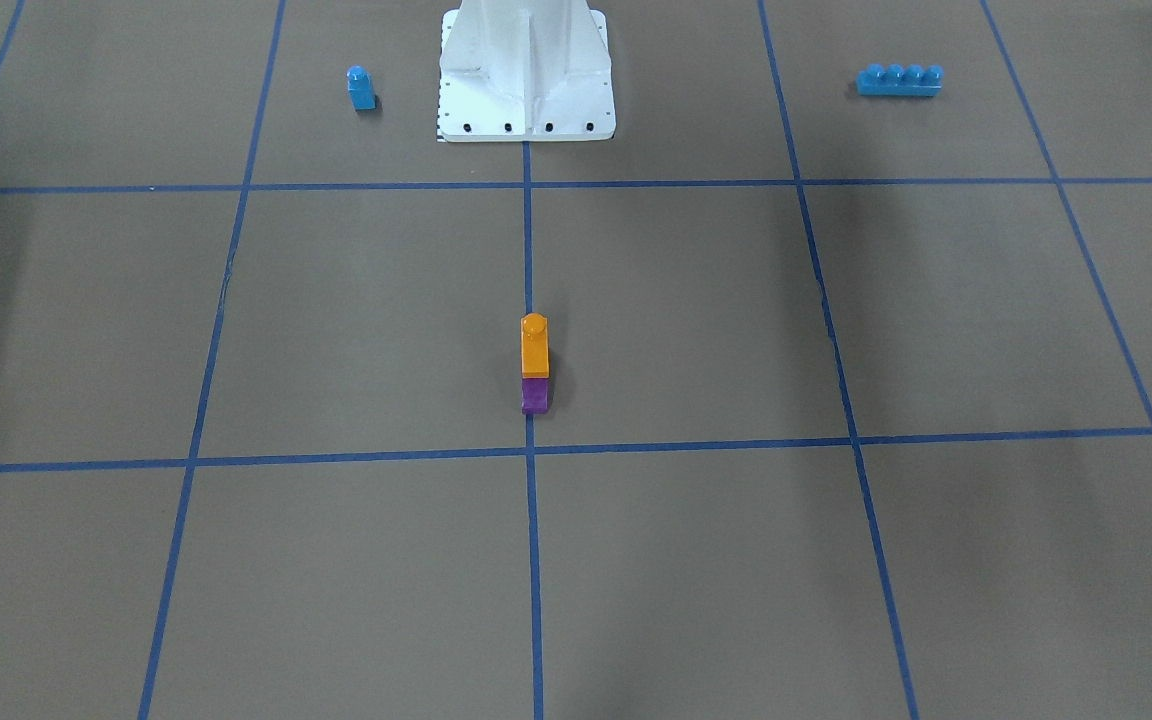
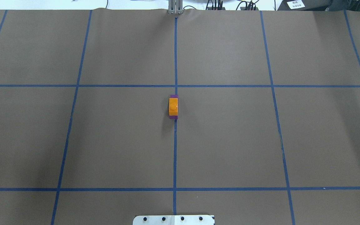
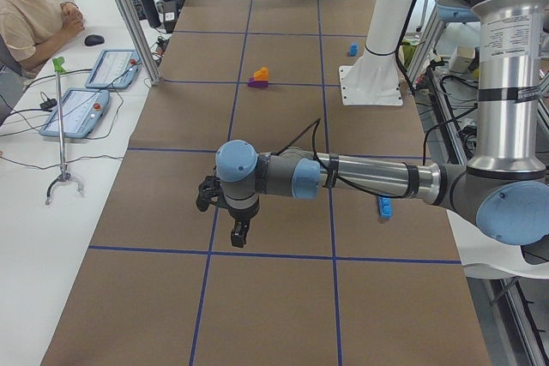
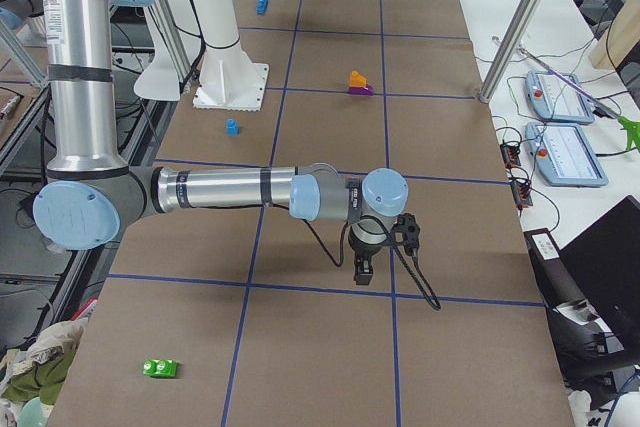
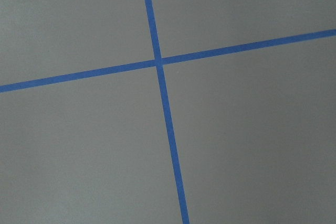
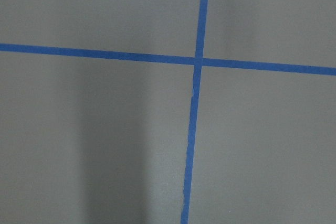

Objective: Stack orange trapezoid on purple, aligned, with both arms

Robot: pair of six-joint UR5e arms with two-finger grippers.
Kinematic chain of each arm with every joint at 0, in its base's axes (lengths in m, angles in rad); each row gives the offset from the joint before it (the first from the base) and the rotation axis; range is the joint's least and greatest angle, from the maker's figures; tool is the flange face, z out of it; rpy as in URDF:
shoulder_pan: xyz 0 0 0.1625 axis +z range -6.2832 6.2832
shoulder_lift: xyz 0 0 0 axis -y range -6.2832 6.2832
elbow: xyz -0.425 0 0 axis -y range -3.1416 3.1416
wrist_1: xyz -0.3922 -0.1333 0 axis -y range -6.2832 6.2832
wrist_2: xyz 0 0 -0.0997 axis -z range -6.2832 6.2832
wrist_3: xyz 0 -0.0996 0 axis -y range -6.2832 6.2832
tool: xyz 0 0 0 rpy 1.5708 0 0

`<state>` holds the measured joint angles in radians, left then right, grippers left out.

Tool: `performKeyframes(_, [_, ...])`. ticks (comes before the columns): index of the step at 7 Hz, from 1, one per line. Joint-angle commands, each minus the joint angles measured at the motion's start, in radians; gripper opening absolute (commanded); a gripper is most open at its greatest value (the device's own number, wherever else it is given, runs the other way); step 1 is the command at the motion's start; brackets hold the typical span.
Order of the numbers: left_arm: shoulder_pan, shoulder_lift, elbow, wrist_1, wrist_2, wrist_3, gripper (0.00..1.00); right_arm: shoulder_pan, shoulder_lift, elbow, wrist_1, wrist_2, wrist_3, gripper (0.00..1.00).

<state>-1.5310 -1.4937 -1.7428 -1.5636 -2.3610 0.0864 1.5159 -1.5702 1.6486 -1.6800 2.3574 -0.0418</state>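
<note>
Glossy orange plastic trapezoid (image 2: pixel 173 106) sits squared on glossy purple plastic block (image 1: pixel 534 396); left gripper (image 3: pixel 238 233) (9 o'clock) and right gripper (image 4: pixel 364 272) (3 o'clock) hang well clear, likely avoiding nudges; jaw opening: cannot tell.

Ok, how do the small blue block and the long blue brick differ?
The small blue block has one stud; the long blue brick has four in a row. The block sits on the robot's right of the white base, the brick on its left. Both are the same blue.
</note>
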Motion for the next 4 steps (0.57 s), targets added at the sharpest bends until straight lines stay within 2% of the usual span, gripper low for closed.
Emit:
performKeyframes(1, [0.0,0.001,-0.003,-0.004,0.006,0.004,1.0,0.001,0.001,0.004,0.0,-0.001,0.0,1.0])
performKeyframes(4, [0.002,-0.005,0.003,-0.004,0.005,-0.004,1.0,0.001,-0.014,0.016,0.0,-0.009,0.0,1.0])
